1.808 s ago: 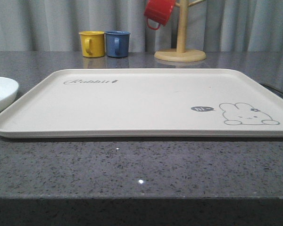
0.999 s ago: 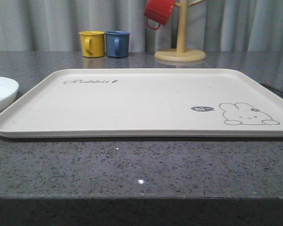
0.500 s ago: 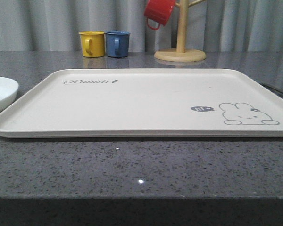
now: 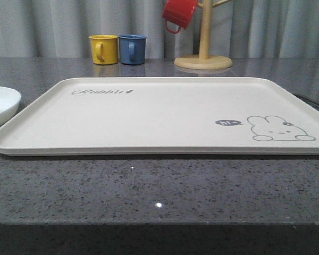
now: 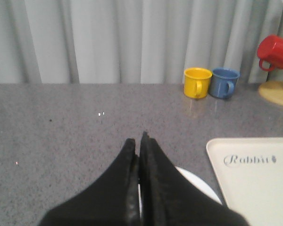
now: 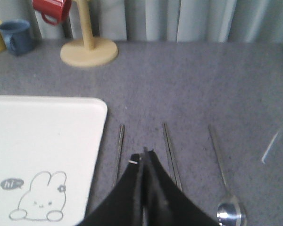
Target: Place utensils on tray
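The cream tray (image 4: pixel 159 114) with the rabbit drawing lies bare in the middle of the grey table. In the right wrist view the utensils lie on the table beside the tray's (image 6: pixel 42 141) right edge. They are a slim silver handle (image 6: pixel 120 148) nearest the tray with its head hidden behind my fingers, a pair of chopsticks (image 6: pixel 170 153), and a spoon (image 6: pixel 225 188). My right gripper (image 6: pixel 144 153) hovers shut and empty between the handle and the chopsticks. My left gripper (image 5: pixel 137 139) is shut and empty above the white plate (image 5: pixel 198 181), left of the tray (image 5: pixel 257 179).
The round white plate (image 4: pixel 1 105) sits just off the tray's left edge. A yellow mug (image 4: pixel 104 49) and a blue mug (image 4: pixel 132 49) stand at the back. A wooden mug tree (image 4: pixel 203 56) holds a red mug (image 4: pixel 178 13). Grey curtains close the back.
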{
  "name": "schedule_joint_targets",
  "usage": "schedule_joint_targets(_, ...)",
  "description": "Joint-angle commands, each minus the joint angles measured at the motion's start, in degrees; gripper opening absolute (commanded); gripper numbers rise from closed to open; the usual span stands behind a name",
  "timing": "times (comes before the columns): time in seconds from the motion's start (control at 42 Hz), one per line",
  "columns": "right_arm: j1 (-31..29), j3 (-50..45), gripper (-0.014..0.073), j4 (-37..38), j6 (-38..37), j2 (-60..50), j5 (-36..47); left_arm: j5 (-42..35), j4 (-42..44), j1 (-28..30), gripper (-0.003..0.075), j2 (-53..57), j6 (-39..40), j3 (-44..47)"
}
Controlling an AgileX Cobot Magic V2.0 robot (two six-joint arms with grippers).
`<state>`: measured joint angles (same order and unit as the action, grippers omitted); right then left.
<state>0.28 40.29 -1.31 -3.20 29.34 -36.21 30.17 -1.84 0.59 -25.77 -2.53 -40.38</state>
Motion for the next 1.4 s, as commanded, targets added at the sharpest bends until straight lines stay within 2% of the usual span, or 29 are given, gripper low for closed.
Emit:
schedule_joint_targets(0.0, -0.3, 2.0, -0.0067, 0.6, 0.5, 3.2, -0.1, -2.6, -0.2, 0.1, -0.0020, -2.4, 0.1, -0.5)
schedule_joint_targets(0.167, -0.3, 1.9, -0.0067, 0.5, 0.5, 6.0, -2.7, 0.1, -0.2, 0.1, -0.0020, -4.4, 0.1, -0.3)
schedule_joint_targets(1.047, -0.3, 1.9, -0.0053, 0.9, 0.5, 6.2, -2.2, -0.3, 0.4, 0.1, -0.0015, -4.5, 0.1, -0.3)
schedule_joint_targets(1.118, -0.3, 1.9, 0.0018, 1.6, 0.5, 6.2, -2.6, -0.3, 1.0, 0.1, 0.0045, -4.6, 0.1, -0.3)
schedule_joint_targets(1.189, -0.3, 1.9, 0.0162, 2.3, 0.5, 6.2, -3.0, -0.3, 1.8, 0.1, 0.0173, -4.6, 0.1, -0.3)
schedule_joint_targets(1.285, -0.3, 1.9, 0.0385, 2.4, 0.5, 6.2, -3.1, -0.2, 2.3, 0.1, 0.0397, -4.6, 0.1, -0.3)
schedule_joint_targets(1.332, -0.3, 1.9, 0.0481, 2.4, 0.5, 6.2, -3.1, -0.1, 2.3, 0.1, 0.0480, -4.6, 0.1, -0.3)
schedule_joint_targets(1.38, -0.3, 1.9, 0.0524, 2.4, 0.5, 6.2, -3.1, -0.1, 2.3, 0.1, 0.0520, -4.6, 0.1, -0.3)
